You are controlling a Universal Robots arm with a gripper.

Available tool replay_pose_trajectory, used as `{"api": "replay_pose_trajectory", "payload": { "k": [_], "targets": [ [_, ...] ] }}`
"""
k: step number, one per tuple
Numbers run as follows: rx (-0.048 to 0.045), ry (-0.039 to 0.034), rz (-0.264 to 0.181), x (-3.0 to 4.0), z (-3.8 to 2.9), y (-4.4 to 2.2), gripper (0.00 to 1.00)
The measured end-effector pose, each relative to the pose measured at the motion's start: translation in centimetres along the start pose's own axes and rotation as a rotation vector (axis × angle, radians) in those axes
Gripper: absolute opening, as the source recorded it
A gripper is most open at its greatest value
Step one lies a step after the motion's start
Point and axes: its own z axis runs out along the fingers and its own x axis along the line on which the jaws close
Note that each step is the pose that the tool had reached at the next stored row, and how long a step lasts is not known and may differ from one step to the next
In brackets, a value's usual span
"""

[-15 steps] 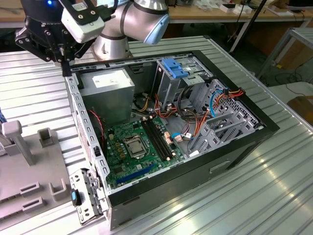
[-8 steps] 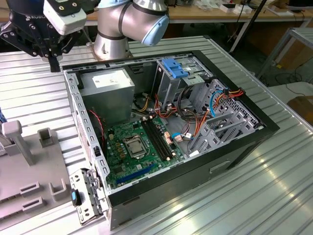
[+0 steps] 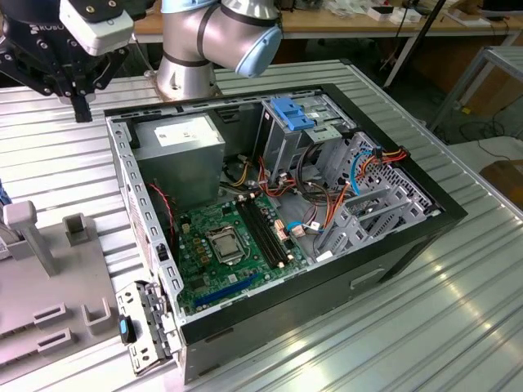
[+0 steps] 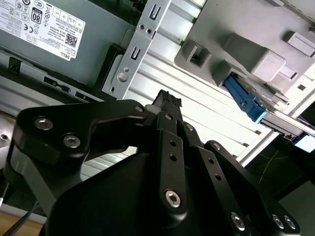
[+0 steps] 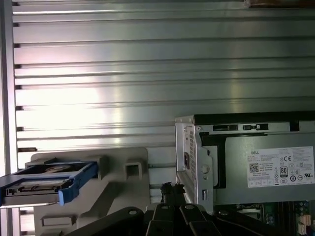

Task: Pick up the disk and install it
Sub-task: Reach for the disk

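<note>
Claw (image 3: 80, 108) hangs over the bare ribbed worktop (image 3: 458, 327), just outside the corner wall of the open computer case (image 3: 122, 175), near the power supply (image 3: 180, 143). Case edge is close on one side, open worktop on the others. Fingers are pinched together with nothing held. Disk (image 5: 47, 183), blue-railed, sits on the grey fixture (image 5: 128, 196) beside the case. It is clear of the claw tips and untouched.

Ribbed metal table (image 3: 458, 327), wooden workbench (image 3: 343, 23) behind.
</note>
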Motion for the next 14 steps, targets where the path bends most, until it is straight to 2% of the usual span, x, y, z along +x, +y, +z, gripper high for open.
{"api": "replay_pose_trajectory", "payload": {
  "k": [1, 2, 4, 12, 14],
  "targets": [
    [-0.0001, 0.0, -0.003, 0.16, 0.0, 0.0, 0.11],
    [-0.0002, 0.0, -0.009, 0.83, -0.02, -0.03, 0.11],
    [-0.0003, 0.0, -0.012, 1.32, -0.04, -0.05, 0.11],
    [-0.001, 0.0001, -0.035, 4.43, -0.12, -0.16, 0.11],
    [-0.0011, 0.0001, -0.038, 4.97, -0.14, -0.18, 0.11]
  ]
}}
